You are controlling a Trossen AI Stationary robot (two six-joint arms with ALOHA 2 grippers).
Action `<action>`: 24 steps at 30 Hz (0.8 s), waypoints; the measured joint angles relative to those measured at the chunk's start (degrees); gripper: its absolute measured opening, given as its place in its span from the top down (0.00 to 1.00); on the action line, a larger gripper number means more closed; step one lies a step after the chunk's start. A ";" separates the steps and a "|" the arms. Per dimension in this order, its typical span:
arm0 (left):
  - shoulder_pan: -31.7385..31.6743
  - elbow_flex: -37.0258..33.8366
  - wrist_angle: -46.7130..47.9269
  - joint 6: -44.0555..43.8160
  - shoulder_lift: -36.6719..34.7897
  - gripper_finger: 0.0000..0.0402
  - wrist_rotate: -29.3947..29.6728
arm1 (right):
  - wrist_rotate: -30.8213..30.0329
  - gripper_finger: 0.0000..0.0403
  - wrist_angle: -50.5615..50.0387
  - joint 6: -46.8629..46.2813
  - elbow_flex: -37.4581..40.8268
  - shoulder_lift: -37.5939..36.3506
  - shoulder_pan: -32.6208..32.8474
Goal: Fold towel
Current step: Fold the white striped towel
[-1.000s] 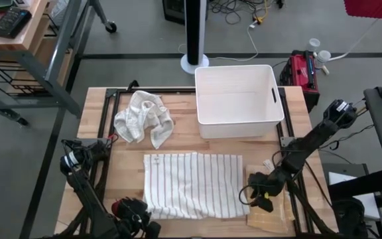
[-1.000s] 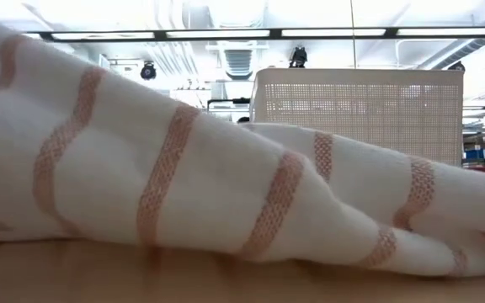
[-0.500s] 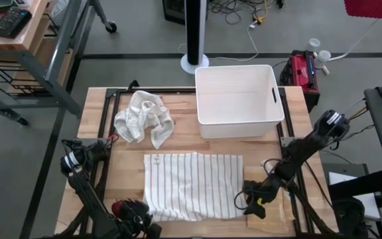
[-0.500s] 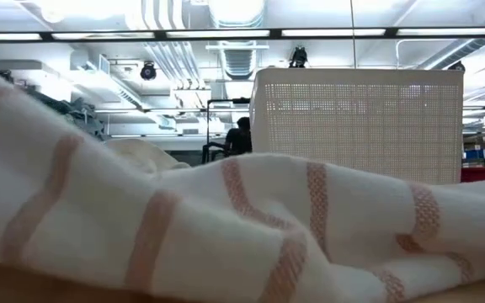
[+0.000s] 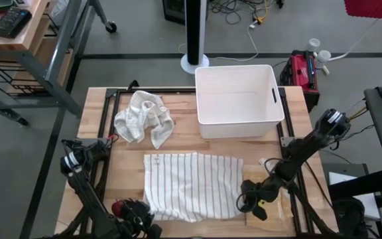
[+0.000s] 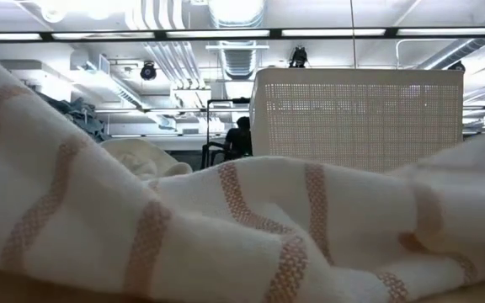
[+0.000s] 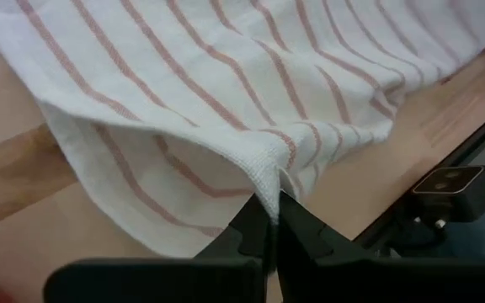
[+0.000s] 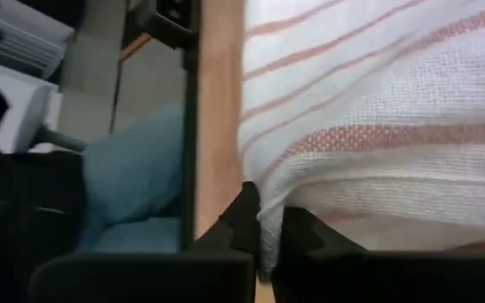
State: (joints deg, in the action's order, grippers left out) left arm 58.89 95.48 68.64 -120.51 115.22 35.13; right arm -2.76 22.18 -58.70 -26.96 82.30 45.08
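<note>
Now the striped towel (image 5: 192,184), a soft waffle-weave cloth with thin reddish lines, lies rumpled on the wooden table (image 5: 98,109). Left gripper (image 7: 272,220) has its fingers clamped on a peaked fold of one corner; right gripper (image 8: 268,220) has its fingers pinched on the opposite edge, cloth bulging above them

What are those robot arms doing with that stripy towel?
They're starting to fold it. The striped towel lies flat on the wooden table. The left tool pinches one near corner and the right tool has just shut on the other. A crumpled white cloth and a white bin sit behind.
</note>
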 joint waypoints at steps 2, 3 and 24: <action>0.47 0.01 1.67 -0.70 0.00 1.00 0.00 | 0.15 0.99 -1.70 0.03 0.00 -2.88 0.18; 0.67 0.03 2.50 -1.17 0.00 1.00 0.21 | 0.13 0.99 -3.18 -0.17 0.02 -4.79 0.18; 1.02 10.26 21.38 2.17 -2.12 1.00 19.89 | -17.40 1.00 -53.31 15.16 -18.75 -33.03 0.16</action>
State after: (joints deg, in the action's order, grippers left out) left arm 59.91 105.74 90.02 -118.34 113.10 55.02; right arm -20.16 -31.13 -43.54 -45.71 49.28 45.23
